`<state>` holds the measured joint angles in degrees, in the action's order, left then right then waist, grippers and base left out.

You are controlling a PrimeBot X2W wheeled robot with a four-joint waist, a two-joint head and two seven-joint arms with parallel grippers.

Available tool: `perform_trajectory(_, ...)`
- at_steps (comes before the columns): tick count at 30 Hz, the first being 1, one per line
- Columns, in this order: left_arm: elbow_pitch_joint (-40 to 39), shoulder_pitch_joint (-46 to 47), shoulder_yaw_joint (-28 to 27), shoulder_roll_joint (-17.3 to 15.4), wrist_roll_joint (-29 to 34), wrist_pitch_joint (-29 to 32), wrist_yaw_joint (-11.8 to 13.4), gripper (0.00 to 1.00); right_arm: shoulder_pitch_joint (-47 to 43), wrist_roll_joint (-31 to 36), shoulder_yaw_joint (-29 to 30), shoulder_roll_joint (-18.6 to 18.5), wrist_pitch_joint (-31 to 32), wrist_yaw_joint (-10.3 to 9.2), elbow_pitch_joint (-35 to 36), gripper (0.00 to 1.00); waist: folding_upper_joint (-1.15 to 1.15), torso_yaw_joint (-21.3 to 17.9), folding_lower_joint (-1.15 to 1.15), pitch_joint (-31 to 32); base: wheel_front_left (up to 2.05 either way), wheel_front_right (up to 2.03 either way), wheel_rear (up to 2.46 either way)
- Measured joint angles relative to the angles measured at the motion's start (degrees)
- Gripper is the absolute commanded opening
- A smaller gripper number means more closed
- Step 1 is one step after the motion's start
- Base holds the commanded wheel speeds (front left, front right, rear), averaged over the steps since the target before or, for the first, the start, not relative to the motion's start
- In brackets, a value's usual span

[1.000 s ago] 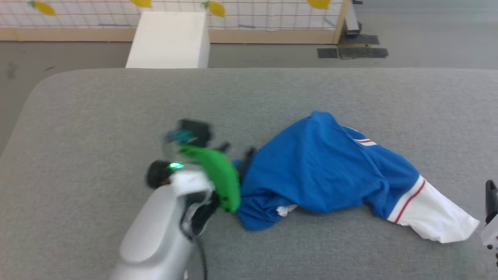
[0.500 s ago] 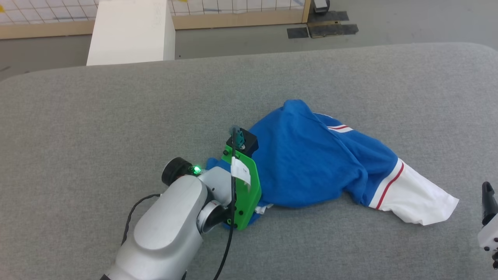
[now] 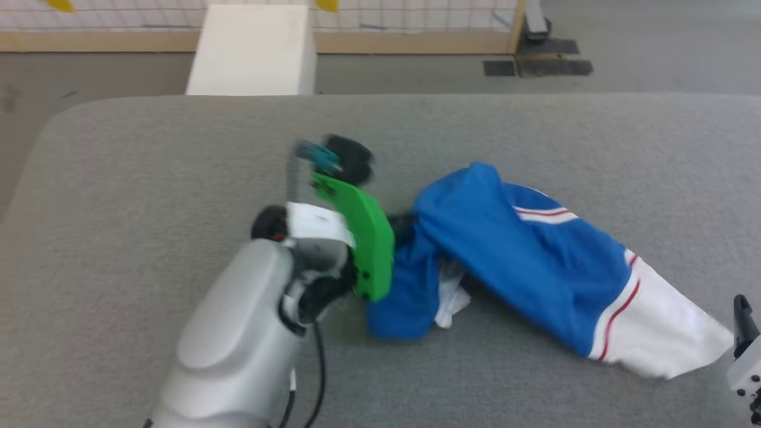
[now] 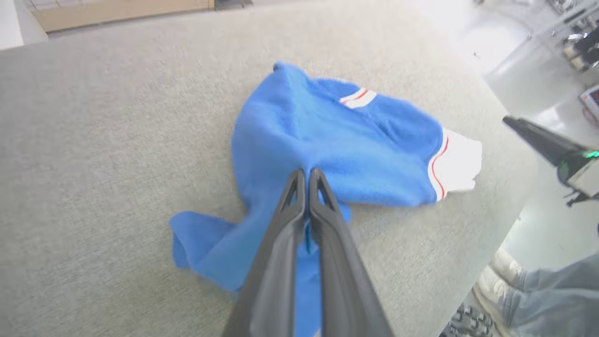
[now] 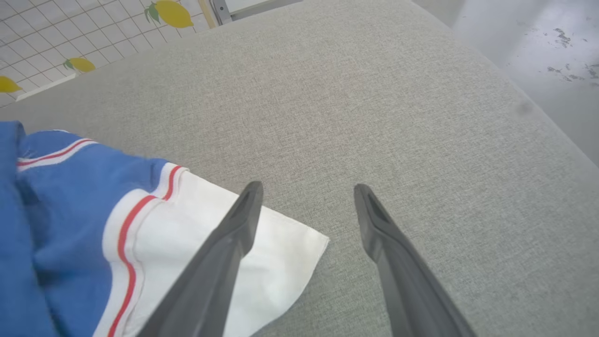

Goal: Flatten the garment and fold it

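Head view: crumpled garment [image 3: 523, 261] is seen right of left gripper [image 3: 399, 224]. Left wrist view: the garment is clamped in it, flattening judged begun; a spreading pull is needed. Right wrist view: right gripper [image 5: 307, 187] is held wide beside white sleeve [image 5: 178, 210].

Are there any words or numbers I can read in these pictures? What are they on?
No text can be read in these pictures.
On the garment: no letters or numbers showing, just red stripes on white trim.
On the white patch at the robot's left wrist: too blurred to read anything.
On the lemon pictures in the background: no words.
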<state>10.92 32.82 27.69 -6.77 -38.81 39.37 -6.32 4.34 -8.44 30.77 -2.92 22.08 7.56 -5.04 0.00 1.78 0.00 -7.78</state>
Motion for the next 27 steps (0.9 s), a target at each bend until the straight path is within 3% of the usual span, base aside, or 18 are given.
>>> perform_trajectory(6,-9.3,-6.2,-8.8,-2.8,-2.5,-5.1,5.6,0.0,-0.1,0.3,-0.8,0.0,0.0,0.0,-1.0,1.0,0.0,3.8,0.0,1.9,0.0,0.0,0.0)
perform_trajectory(7,-13.4,-13.4,-14.0,-5.4,-2.9,-6.8,10.3,0.0,-0.1,0.2,-1.7,0.0,0.0,0.0,-1.5,1.0,0.0,5.7,0.0,2.7,0.0,0.0,0.0)
perform_trajectory(12,-14.7,-26.3,-18.2,-7.1,-4.5,-6.5,15.8,0.0,-0.1,0.2,-3.0,0.0,-0.5,0.0,-2.2,1.0,0.0,7.7,0.0,3.2,0.0,0.0,0.0)
perform_trajectory(16,-12.6,-35.0,-17.3,-6.7,-6.8,-3.5,17.2,0.0,-0.1,0.1,-3.9,0.0,-1.0,0.0,-3.6,1.0,0.0,7.8,0.0,2.9,0.0,0.0,0.0)
perform_trajectory(21,-11.0,-37.8,-16.5,-4.4,-10.5,-2.3,16.3,0.0,-0.1,-0.1,-4.5,0.0,-1.5,0.0,-5.0,1.0,0.0,7.6,0.0,2.8,0.0,0.0,0.0)
perform_trajectory(22,-11.6,-37.7,-17.0,-3.8,-11.6,-2.8,15.1,0.2,-0.1,-0.1,-4.6,0.0,-1.7,0.0,-5.2,1.0,0.0,7.6,0.0,2.8,0.0,0.0,0.0)
perform_trajectory(23,-14.8,-36.5,-19.6,-2.3,-14.3,-6.6,11.7,1.0,-0.1,0.0,-4.7,0.0,-1.9,0.0,-5.3,1.0,0.0,7.8,0.0,3.2,0.0,0.0,0.0)
perform_trajectory(27,-19.1,-32.2,-24.5,-2.2,-16.0,-15.0,5.6,1.0,-0.1,0.6,-6.3,0.0,-1.9,0.0,-4.5,1.0,0.0,7.9,0.0,3.9,0.0,0.0,0.0)
